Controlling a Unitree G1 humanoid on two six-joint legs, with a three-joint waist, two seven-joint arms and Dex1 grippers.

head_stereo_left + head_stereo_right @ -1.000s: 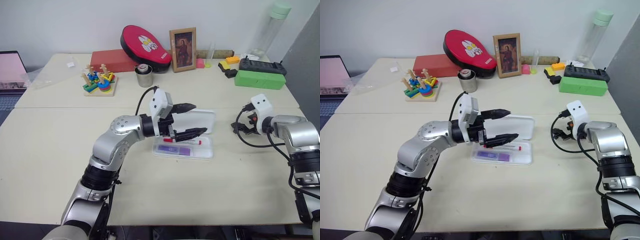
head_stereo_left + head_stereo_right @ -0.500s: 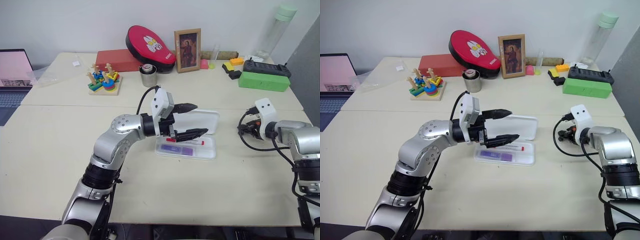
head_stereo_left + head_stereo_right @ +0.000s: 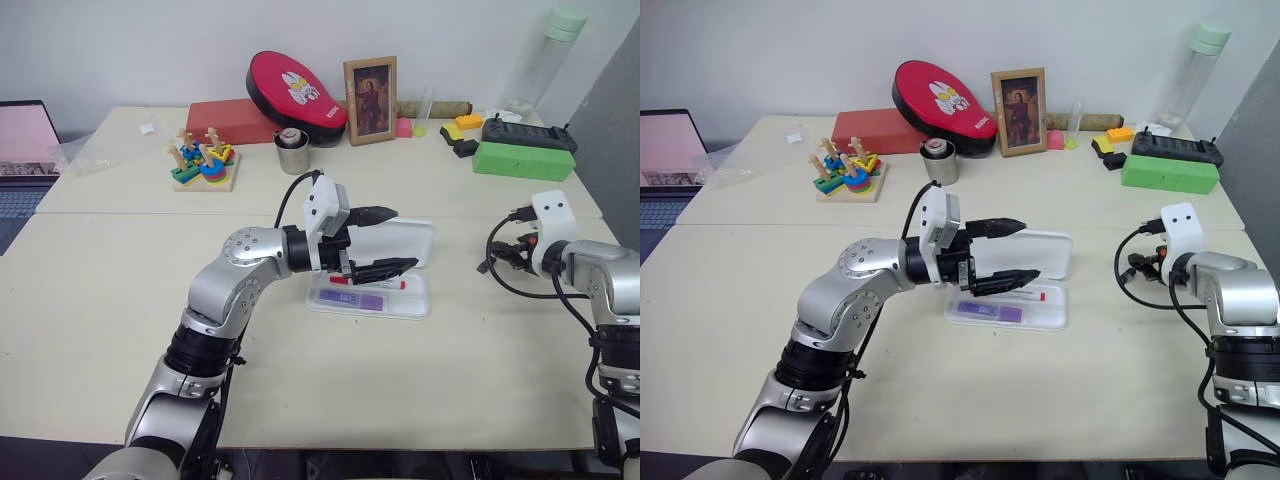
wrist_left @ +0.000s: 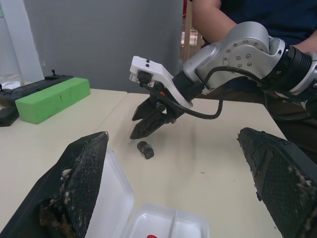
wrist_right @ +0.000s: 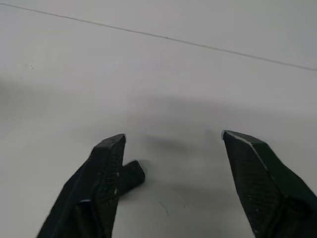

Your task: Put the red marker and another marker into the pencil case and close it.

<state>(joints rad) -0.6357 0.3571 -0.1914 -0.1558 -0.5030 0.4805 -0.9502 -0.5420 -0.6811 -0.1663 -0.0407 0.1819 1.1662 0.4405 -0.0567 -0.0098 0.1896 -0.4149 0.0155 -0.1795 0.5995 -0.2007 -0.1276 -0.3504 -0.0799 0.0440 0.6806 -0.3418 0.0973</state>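
Observation:
The white pencil case (image 3: pixel 408 306) lies open at the table's middle, its lid (image 3: pixel 412 243) lying flat behind the tray. Inside lie the red marker (image 3: pixel 372 283) and the purple marker (image 3: pixel 366 300). My left gripper (image 3: pixel 404 238) hovers just above the tray, pointing right, open and empty. Off to the right my right gripper (image 5: pixel 173 139) is open over bare tabletop, with a small black cap-like piece (image 5: pixel 132 175) lying beside one finger (image 5: pixel 101 173). The left wrist view shows that gripper (image 4: pixel 148 118) and the black piece (image 4: pixel 144 149) beyond the case.
Along the table's back stand a green box (image 3: pixel 520 160), a metal cup (image 3: pixel 289 152), a wooden stacking toy (image 3: pixel 203 165), a red pouch (image 3: pixel 295 85), a photo frame (image 3: pixel 370 86) and a tall bottle (image 3: pixel 540 60). A person (image 4: pixel 233 12) sits behind.
My right gripper has drawn away from the case, a little to the right. The left gripper has held still above the tray.

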